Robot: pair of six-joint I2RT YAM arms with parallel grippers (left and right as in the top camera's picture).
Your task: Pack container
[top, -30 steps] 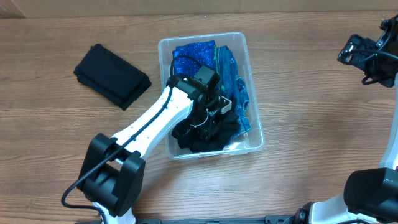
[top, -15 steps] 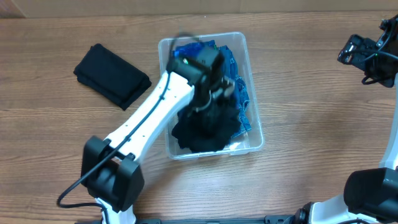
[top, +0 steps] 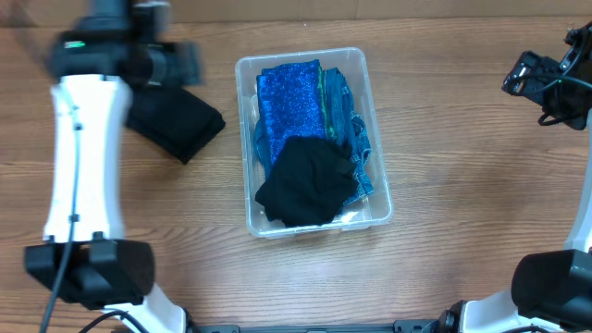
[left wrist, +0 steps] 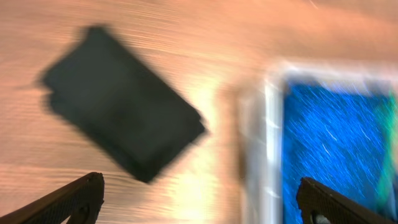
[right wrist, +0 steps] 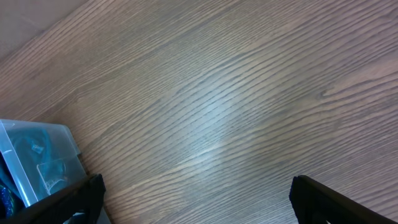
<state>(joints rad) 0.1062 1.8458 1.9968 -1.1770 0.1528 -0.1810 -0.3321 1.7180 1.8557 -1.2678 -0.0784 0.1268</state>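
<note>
The clear container (top: 302,54) stands mid-table. It holds a sparkly blue cloth (top: 289,102) and, at its near end, a crumpled black cloth (top: 307,185). A folded black cloth (top: 180,129) lies on the table left of it. My left gripper (top: 173,63), motion-blurred, hovers over that folded cloth's far end, away from the container. In the left wrist view it (left wrist: 200,202) is open and empty, with the folded black cloth (left wrist: 121,102) ahead on the left and the container's rim (left wrist: 270,137) and blue cloth (left wrist: 336,143) on the right. My right gripper (right wrist: 199,199) is open over bare wood.
The right arm (top: 541,79) stays at the far right edge of the table, well away from the container. A corner of the container (right wrist: 37,155) shows at the lower left of the right wrist view. Both arm bases stand at the near table edge.
My left gripper opened, left the black cloth in the container's near end, and swung out up and to the left over the folded black cloth. The right arm has not moved.
</note>
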